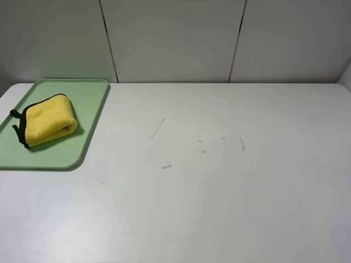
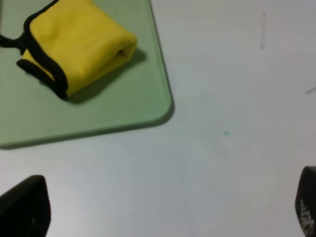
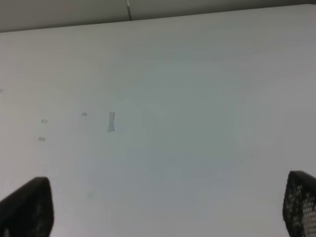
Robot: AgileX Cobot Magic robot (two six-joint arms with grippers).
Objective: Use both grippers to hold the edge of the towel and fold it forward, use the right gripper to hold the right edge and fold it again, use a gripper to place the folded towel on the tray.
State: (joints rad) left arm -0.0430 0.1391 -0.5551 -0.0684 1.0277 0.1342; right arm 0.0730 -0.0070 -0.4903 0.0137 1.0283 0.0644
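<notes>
Towel (image 2: 76,47) lies folded on tray (image 2: 123,106), away from left end effector (image 2: 163,207).

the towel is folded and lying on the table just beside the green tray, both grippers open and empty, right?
One thing is wrong: the towel is not on the table beside the tray; it lies folded on the tray itself, as the exterior high view shows. The rest holds: the left gripper and right gripper are open and empty.
</notes>
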